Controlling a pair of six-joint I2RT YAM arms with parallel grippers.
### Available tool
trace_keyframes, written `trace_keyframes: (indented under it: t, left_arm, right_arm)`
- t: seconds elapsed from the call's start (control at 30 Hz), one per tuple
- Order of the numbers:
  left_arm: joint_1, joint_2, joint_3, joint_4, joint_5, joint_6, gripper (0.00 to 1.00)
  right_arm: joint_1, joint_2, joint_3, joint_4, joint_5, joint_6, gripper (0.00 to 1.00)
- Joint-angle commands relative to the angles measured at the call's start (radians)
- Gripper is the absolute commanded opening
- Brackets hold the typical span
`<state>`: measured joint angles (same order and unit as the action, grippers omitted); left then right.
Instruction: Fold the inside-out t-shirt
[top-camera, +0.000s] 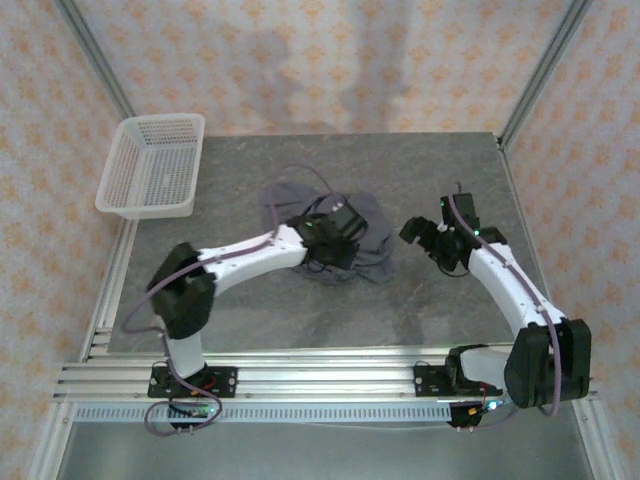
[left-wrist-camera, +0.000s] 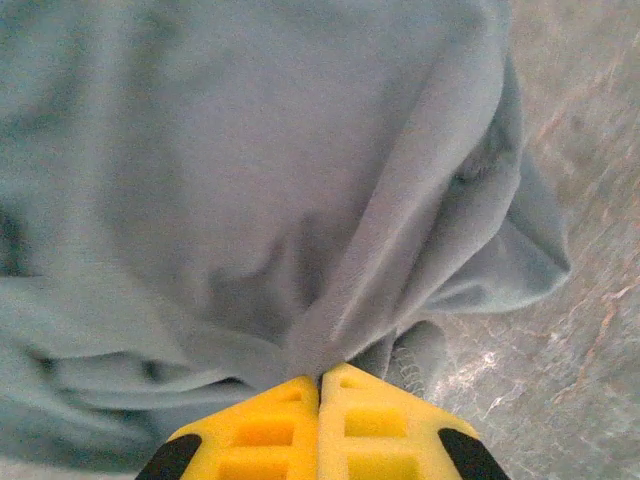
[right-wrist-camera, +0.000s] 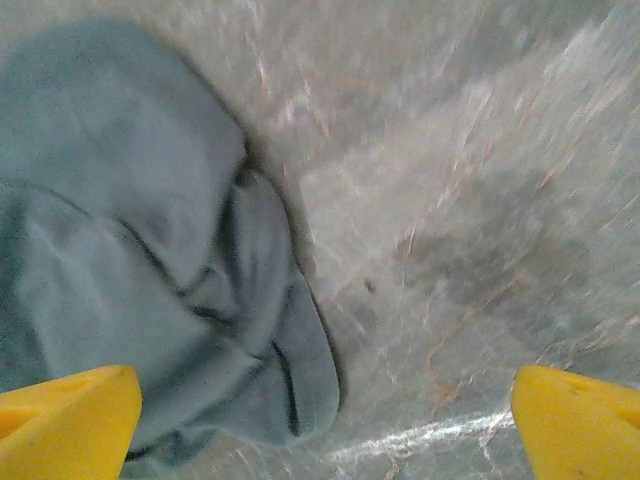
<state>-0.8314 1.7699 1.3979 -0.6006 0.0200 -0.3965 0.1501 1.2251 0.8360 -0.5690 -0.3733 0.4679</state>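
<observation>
Crumpled slate-grey soft fabric t-shirt (top-camera: 375, 220) at the top view's centre: my left gripper (left-wrist-camera: 320, 385) pinches one ridge, my right gripper (right-wrist-camera: 325, 415) gapes beside its edge, so I should lift slowly to unfurl it.

I see both arms built alike: my left arm (top-camera: 250, 248) and right arm (top-camera: 508, 285) have white shells between bulky black joints (top-camera: 185, 295). A greyish-purple cable (top-camera: 298, 171) runs along the left one and loops out past its wrist. A small green light (top-camera: 479, 233) glows near each wrist. Up close, the left fingers (left-wrist-camera: 260, 435) are bright yellow with moulded square recesses and black corners. The right fingers (right-wrist-camera: 65, 415) are the same yellow.
</observation>
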Motion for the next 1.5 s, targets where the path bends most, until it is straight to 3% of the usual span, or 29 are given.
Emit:
trace_keyframes:
  t: [0.0, 0.2, 0.5, 0.57, 0.67, 0.7, 0.87, 1.0, 1.1, 1.2, 1.4, 1.47]
  left_arm:
    - [0.065, -0.107, -0.08, -0.034, -0.022, -0.034, 0.0]
    - [0.114, -0.193, -0.157, -0.007, 0.023, -0.055, 0.0]
    - [0.152, -0.234, -0.161, 0.003, 0.017, -0.169, 0.0]
    - [0.159, -0.241, -0.152, 0.002, 0.021, -0.173, 0.0]
    - [0.188, -0.272, -0.126, -0.012, 0.022, -0.171, 0.0]
    - [0.208, -0.299, -0.105, -0.029, 0.011, -0.165, 0.0]
    - [0.383, -0.484, 0.085, -0.127, -0.071, -0.101, 0.0]
    - [0.5, -0.569, 0.299, -0.193, -0.223, -0.013, 0.0]
    - [0.521, -0.583, 0.425, -0.229, -0.34, 0.075, 0.0]
    - [0.528, -0.58, 0.52, -0.274, -0.388, 0.127, 0.0]
    - [0.528, -0.614, 0.574, -0.309, -0.501, 0.197, 0.0]
    - [0.528, -0.625, 0.606, -0.307, -0.519, 0.218, 0.0]
  right_arm:
    - [0.063, 0.027, -0.046, 0.079, -0.079, 0.012, 0.95]
    - [0.222, 0.147, -0.068, 0.231, -0.097, 0.01, 0.93]
    - [0.247, 0.293, -0.082, 0.259, -0.03, -0.02, 0.72]
    - [0.252, 0.313, -0.078, 0.261, -0.027, -0.025, 0.54]
    - [0.252, 0.312, -0.045, 0.226, 0.005, -0.028, 0.06]
    - [0.252, 0.288, -0.017, 0.18, 0.046, -0.031, 0.0]
    - [0.189, -0.032, 0.156, -0.001, 0.258, -0.037, 0.0]
    - [0.087, -0.228, 0.33, -0.071, 0.41, -0.084, 0.0]
    - [0.057, -0.268, 0.427, -0.117, 0.472, -0.119, 0.0]
    - [0.055, -0.294, 0.483, -0.126, 0.47, -0.117, 0.0]
    - [0.055, -0.343, 0.659, -0.131, 0.595, -0.131, 0.0]
    - [0.055, -0.35, 0.734, -0.107, 0.582, -0.179, 0.0]
